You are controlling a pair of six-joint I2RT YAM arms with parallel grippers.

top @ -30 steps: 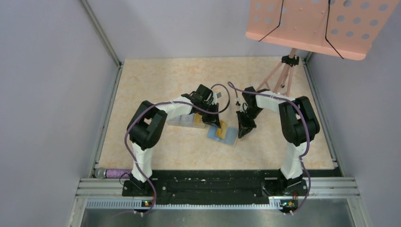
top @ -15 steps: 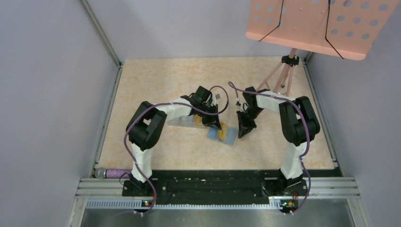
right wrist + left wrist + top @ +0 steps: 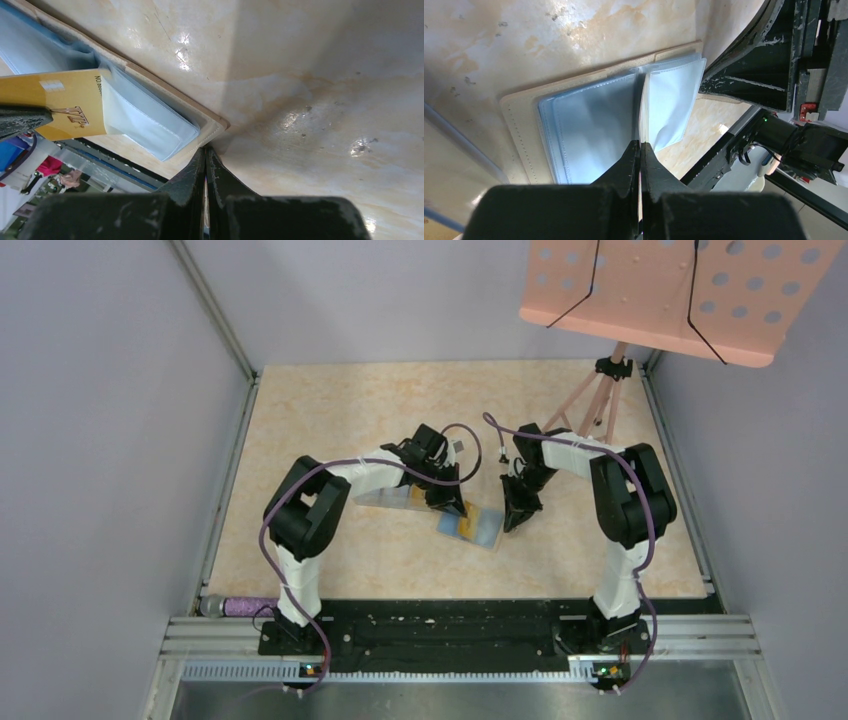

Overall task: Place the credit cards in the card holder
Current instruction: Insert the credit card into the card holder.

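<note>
The card holder [image 3: 484, 529] lies open on the table, tan rim [image 3: 516, 135] round blue-grey sleeves [image 3: 589, 127]. My left gripper [image 3: 452, 504] is shut on a yellow-orange credit card [image 3: 65, 107], held edge-on in the left wrist view [image 3: 640, 150]. The card's far end sits inside a blue-grey sleeve [image 3: 145, 120]. My right gripper [image 3: 513, 521] is shut, its tips [image 3: 206, 152] down on the table against the holder's tan right edge [image 3: 212, 127]. I cannot tell if it pinches that edge.
A clear flat plastic case [image 3: 385, 498] with another orange card [image 3: 416, 495] lies left of the holder, under my left arm. A pink perforated stand [image 3: 680, 290] on a tripod [image 3: 600, 405] is at the back right. A purple object [image 3: 238, 606] lies by the left base.
My left gripper has shifted slightly with the card. Less of the yellow card shows above the sleeve. The right arm has not moved.
</note>
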